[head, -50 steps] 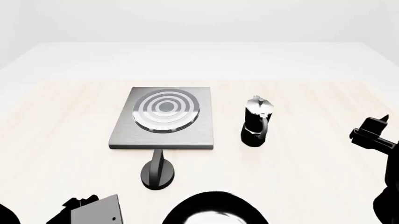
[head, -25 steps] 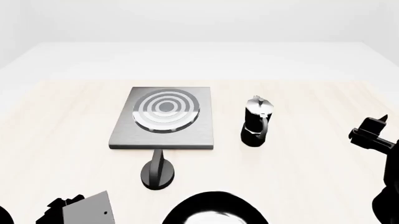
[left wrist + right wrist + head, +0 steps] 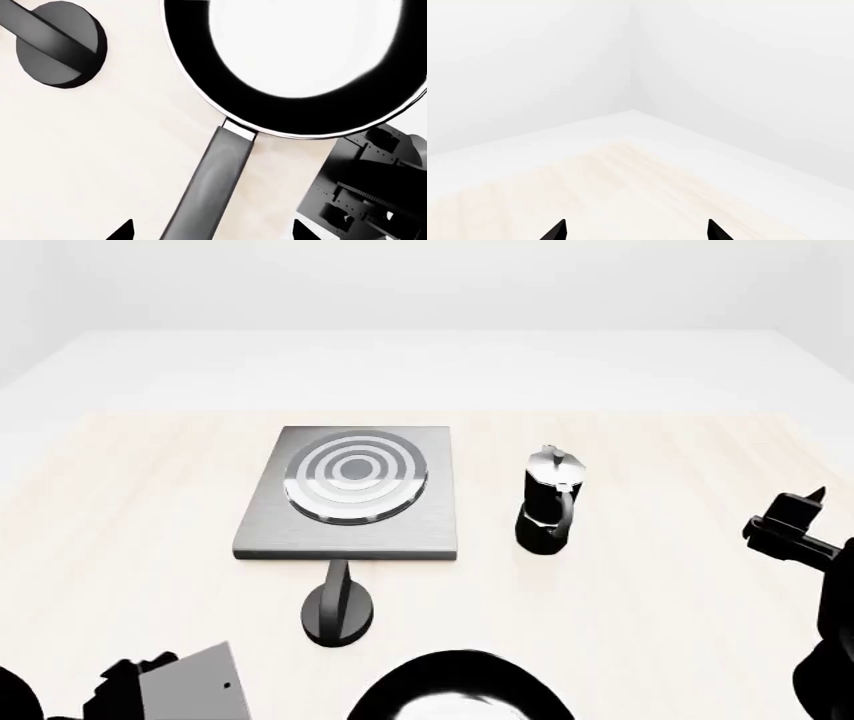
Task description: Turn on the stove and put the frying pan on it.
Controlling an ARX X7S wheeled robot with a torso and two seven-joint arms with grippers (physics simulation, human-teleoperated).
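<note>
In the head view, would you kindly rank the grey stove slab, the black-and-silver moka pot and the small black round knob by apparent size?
1. Flat square grey metal stove, clearly largest.
2. Black-and-silver moka pot.
3. Small black round knob, only slightly smaller than the pot and nearer the camera, so that gap is uncertain.

- A bare simulated kitchen mock-up is showing here — a pale wooden table (image 3: 641,620) is sitting inside plain white walls.
- Cookware is marking it: the stove (image 3: 352,492) is lying mid-table, a moka pot (image 3: 549,500) standing just right of it, the frying pan (image 3: 461,690) lying in front.
</note>
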